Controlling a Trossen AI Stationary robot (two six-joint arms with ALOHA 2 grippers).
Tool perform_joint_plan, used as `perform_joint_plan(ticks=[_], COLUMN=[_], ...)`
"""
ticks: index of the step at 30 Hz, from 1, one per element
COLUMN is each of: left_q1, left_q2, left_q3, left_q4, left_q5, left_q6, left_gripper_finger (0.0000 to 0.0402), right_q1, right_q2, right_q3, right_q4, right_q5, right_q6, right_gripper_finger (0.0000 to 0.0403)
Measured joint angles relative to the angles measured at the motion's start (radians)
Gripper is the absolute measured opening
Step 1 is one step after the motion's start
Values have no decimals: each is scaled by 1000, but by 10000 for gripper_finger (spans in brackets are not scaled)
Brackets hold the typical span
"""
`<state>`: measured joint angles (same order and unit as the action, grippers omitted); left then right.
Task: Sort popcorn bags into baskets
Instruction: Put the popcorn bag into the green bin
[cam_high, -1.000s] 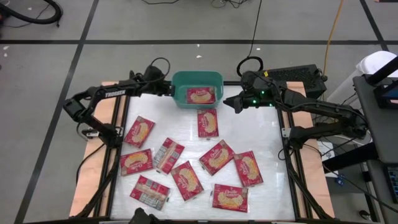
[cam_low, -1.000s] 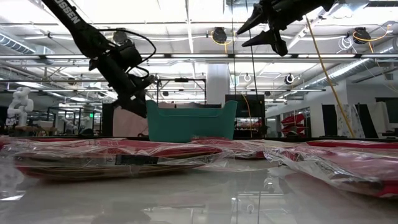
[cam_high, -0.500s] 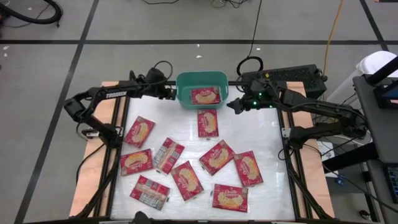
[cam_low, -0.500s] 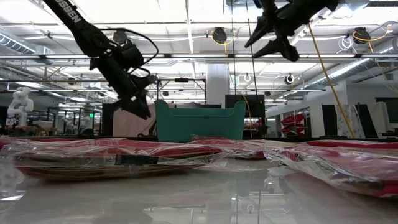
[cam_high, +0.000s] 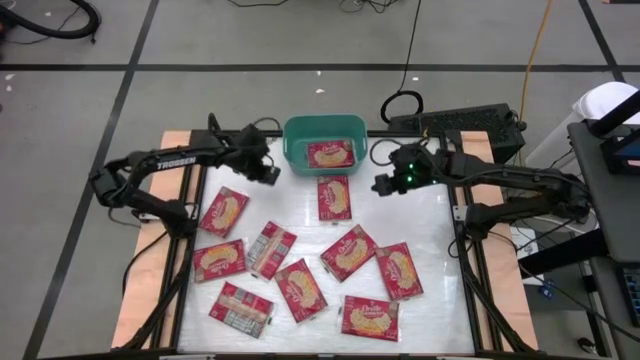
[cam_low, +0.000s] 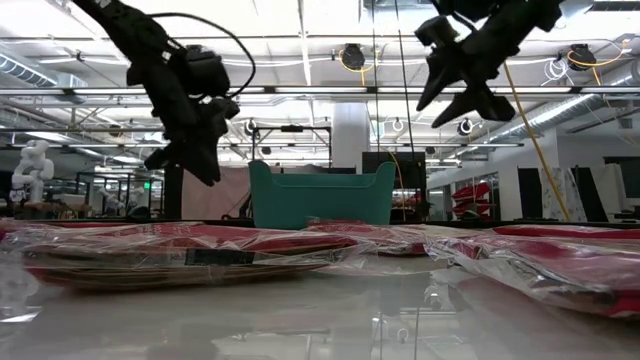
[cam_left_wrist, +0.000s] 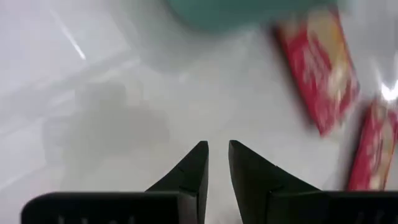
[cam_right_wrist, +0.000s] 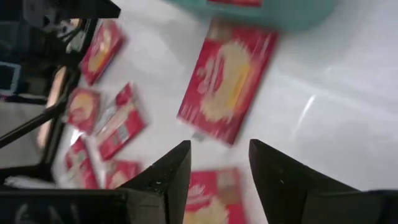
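Note:
A teal basket (cam_high: 296, 133) stands at the table's far edge with one red popcorn bag (cam_high: 330, 153) lying flat in it. Several more popcorn bags lie flat on the white table, among them one (cam_high: 334, 197) just in front of the basket and one (cam_high: 224, 211) off its near left corner. My left gripper (cam_high: 270, 173) hangs above bare table off the basket's near left corner, its fingers (cam_left_wrist: 217, 146) only a narrow gap apart with nothing between them. My right gripper (cam_high: 380, 185) is open in the air near the basket's right side, over bare table to the right of the bag (cam_right_wrist: 227, 81) in front of the basket.
Bags are scattered over the table's middle and near half, some showing a grey-white back (cam_high: 241, 309). Bare table lies between the basket and the bags at far left and far right. Black frame rails (cam_high: 455, 240) run along the table's sides.
The basket has slid a little toward the table's right edge. My left gripper has drawn away from the basket's left side toward the near edge and tipped further down. My right gripper has sunk, come slightly toward the near edge, and rolled.

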<state>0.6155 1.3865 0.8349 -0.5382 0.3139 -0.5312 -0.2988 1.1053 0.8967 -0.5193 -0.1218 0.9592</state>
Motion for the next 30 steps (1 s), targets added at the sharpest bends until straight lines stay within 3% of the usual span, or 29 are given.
perform_joint_plan(ticks=[7, 17, 21, 27, 30], left_q1=[-268, -560, -616, -675, -691], left_q2=[0, 13, 54, 157, 213], left_q3=[0, 1, 1, 0, 0], left_q4=[99, 369, 415, 511, 596], left_q5=[-11, -299, -338, -336, -395], left_q6=[-194, -574, -707, -922, -968], left_gripper_finger=[67, 68, 75, 164, 220], right_q1=[97, 113, 101, 137, 156], right_q2=[0, 0, 0, -10, -24], right_q3=[-77, -86, -86, -86, -86], right_q4=[123, 148, 146, 120, 97], right_q5=[-12, -31, -103, -216, -224], right_q6=[135, 47, -6, -75, -112], right_gripper_finger=[168, 169, 169, 169, 169])
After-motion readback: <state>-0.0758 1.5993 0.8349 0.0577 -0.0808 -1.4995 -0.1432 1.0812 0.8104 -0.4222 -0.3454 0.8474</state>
